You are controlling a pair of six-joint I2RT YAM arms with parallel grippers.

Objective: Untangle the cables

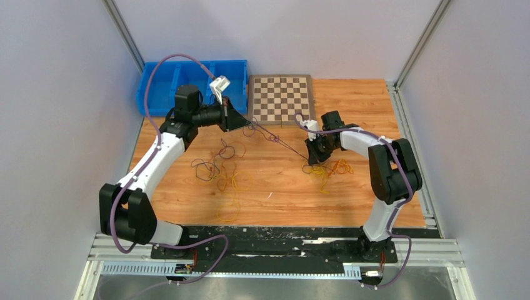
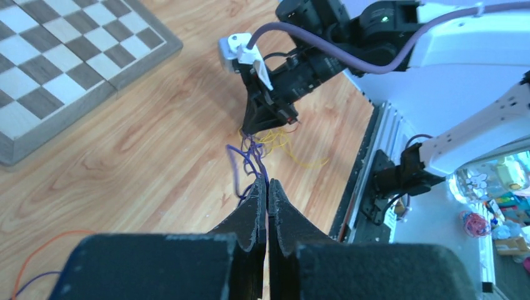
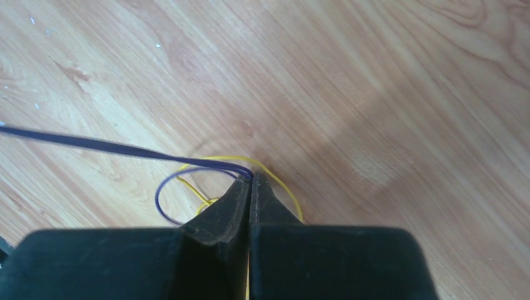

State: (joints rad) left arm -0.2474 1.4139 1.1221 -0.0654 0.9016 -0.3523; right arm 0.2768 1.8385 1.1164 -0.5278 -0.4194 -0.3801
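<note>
1. Top external view.
   - The bench (image 1: 281,200) is wood-grain laminate.
   - The left gripper (image 1: 249,127) and right gripper (image 1: 310,152) face each other across the middle, well apart.
   - A dark purple wire (image 1: 284,145) runs straight and taut between them, with a small knot nearer the left.
   - The rest of the cables (image 1: 219,167) lie flat beside the left arm as thin loose squiggles in dark, orange and yellow.
   - A yellow-orange heap (image 1: 331,169) lies just beside the right gripper.
   - A chessboard (image 1: 281,97) and a blue plastic bin (image 1: 234,69) with compartments stand at the far edge.
   - Only this view shows the whole spread. The jaws are too small to read here.

2. Left wrist view.
   - The left gripper (image 2: 267,184) has matte black, wedge-shaped jaws, clenched tip to tip and pinching the dark purple wire.
   - Just past the tips, several fine purple strands (image 2: 234,164) twist together and lead toward the right gripper (image 2: 253,128).
   - The right gripper is seen from the side, low over the yellow loops (image 2: 294,153).
   - A corner of the chessboard with its plain wooden border shows at upper left.
   - An orange strand (image 2: 37,247) shows at lower left.

3. Right wrist view.
   - The right gripper (image 3: 252,178) has its jaws clenched on the dark purple wire.
   - The wire comes in straight from the left and curls into a small oval loop beside the tips, a loop the other views do not show.
   - A yellow wire (image 3: 219,159) arcs beneath the tips.
   - Up close, the bench grain shows pale specks.
</note>
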